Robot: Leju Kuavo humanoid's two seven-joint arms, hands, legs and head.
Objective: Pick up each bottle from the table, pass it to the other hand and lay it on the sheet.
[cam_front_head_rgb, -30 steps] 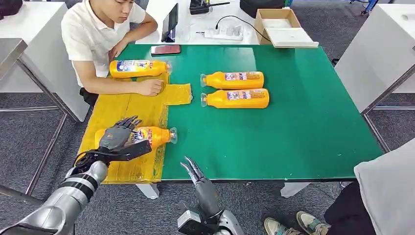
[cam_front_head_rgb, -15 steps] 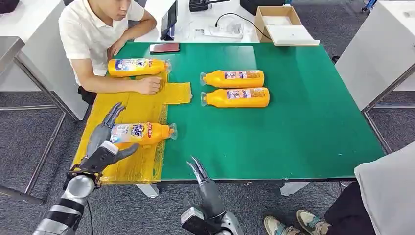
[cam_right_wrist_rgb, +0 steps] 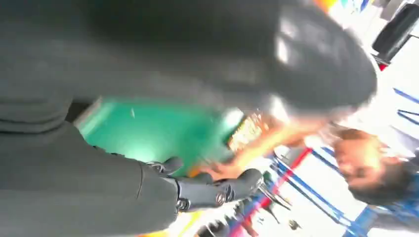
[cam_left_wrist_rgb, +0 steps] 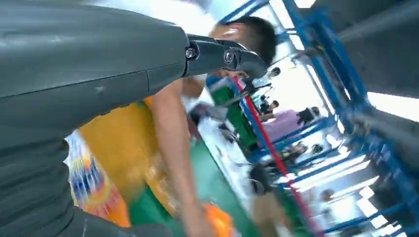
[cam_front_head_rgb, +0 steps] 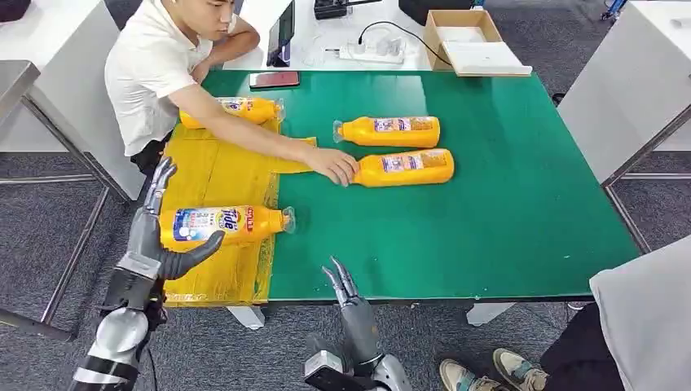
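Orange plastic bottle with a blue Tide label (cam_front_head_rgb: 222,224) lies on its side on the yellow plastic sheet (cam_front_head_rgb: 213,171) at the green table's (cam_front_head_rgb: 489,212) near left; left hand (cam_front_head_rgb: 155,236) beside it, fingers spread, empty; right hand (cam_front_head_rgb: 346,293) below the near edge, fingers straight, holding nothing; a person's hand (cam_front_head_rgb: 336,167) touches another orange bottle (cam_front_head_rgb: 403,167) mid-table.

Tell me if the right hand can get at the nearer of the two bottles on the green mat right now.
Probably not yet: a person's hand covers the cap end of that bottle, and the right hand sits low at the table's near edge.
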